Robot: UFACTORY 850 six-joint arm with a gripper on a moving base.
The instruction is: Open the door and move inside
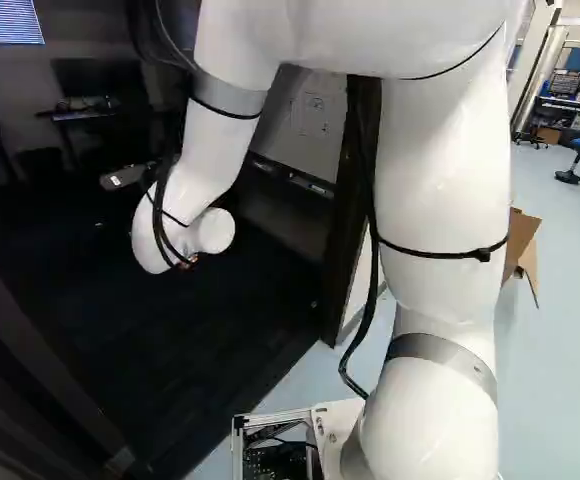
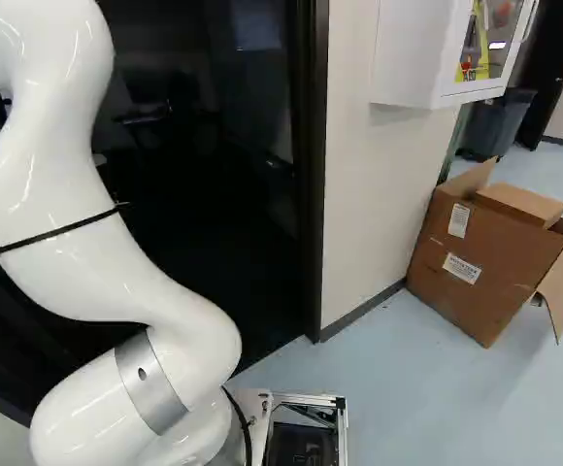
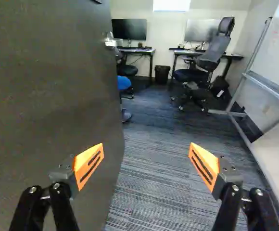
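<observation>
Door open; carton bears labels.

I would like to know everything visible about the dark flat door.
The dark grey-brown, smooth-looking door stands open, with striped grey carpet beside it. Near its visible upright edge is a silver metal handle. One orange-padded finger of the black end effector shows before its face; whether they touch is unclear. Its hinges are not visible.
</observation>
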